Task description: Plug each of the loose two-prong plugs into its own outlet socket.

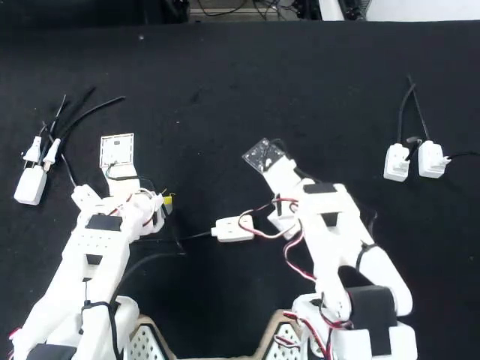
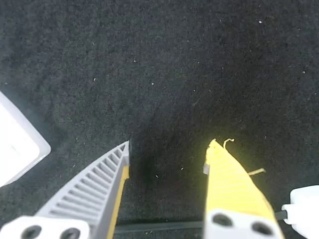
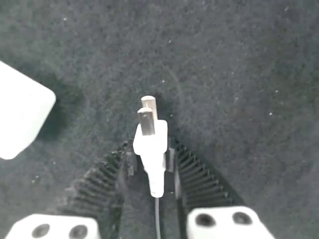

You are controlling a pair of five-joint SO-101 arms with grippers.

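Middle socket: the socket block (image 1: 234, 229) lies on the black desk (image 1: 225, 90) between your two arms. Its cord trails toward the left arm. Take it as your landmark.
Right claw: your right claw (image 3: 149, 149) is closing on a two-prong plug (image 3: 149, 142). The prongs stick out past the fingertips, so they can go straight in. The pale block (image 3: 20, 119) just beside the prongs is probably that socket, and the prongs are not yet lined up with it.
Left claw: your left claw (image 2: 169, 149) stands apart and holds nothing, over bare desk by the socket's cord end. It is likely placed there to brace the block.
Far left of the socket: two loose plugs (image 1: 33, 152) lie beside a spare socket (image 1: 30, 185).
Far right of the socket: a paired blocks set (image 1: 396, 161) with cords, seemingly already mated.
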